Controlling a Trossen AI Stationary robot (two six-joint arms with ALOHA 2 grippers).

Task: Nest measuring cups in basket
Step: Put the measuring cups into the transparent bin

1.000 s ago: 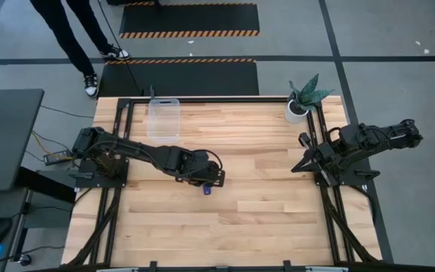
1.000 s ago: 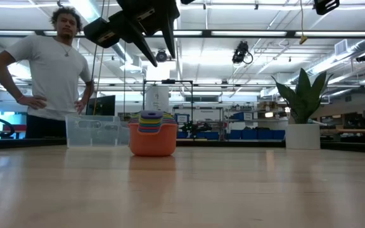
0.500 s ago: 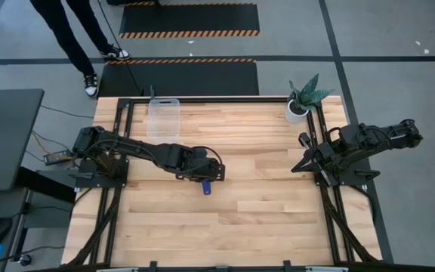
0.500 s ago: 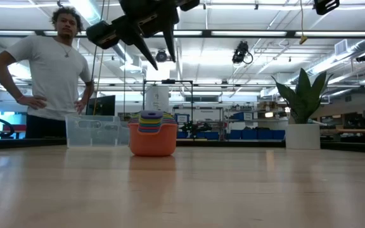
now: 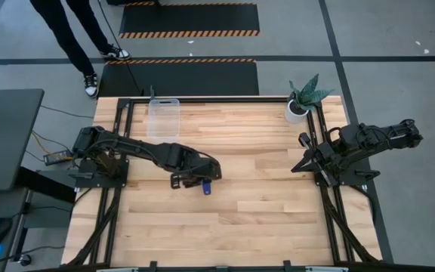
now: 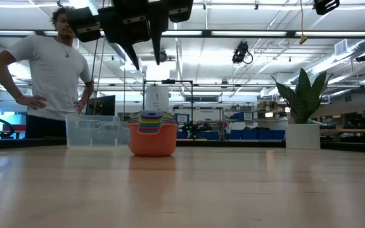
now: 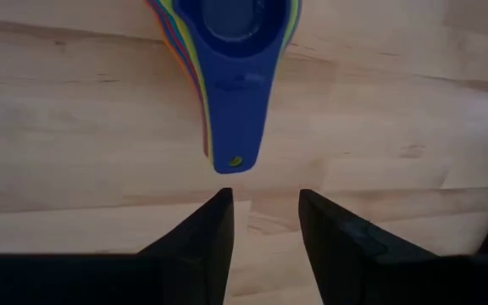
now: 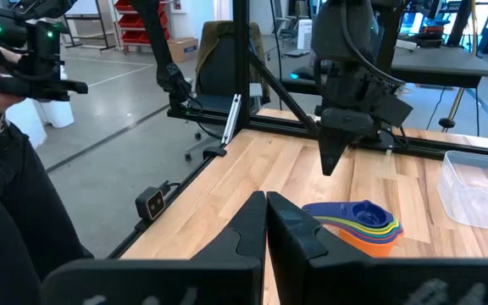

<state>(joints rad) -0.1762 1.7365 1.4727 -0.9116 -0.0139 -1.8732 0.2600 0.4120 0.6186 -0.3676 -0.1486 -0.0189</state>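
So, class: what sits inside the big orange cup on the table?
Smaller cups are nested in the orange cup, a blue cup on top; yellow and green rims show between. The lower cups' bowls are covered.

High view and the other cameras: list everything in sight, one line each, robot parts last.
Nested stack of plastic measuring cups: several, orange outermost and dark blue on top, table middle, outside the basket.
Clear plastic rectangular basket: one, see-through, far left of table, empty.
Potted green plant in white pot: one, far right corner.
People: two, one in white shirt beyond the table, one in dark trousers at the near side.
Left gripper: open, above the cups' handles.
Right gripper: shut, parked at right edge.
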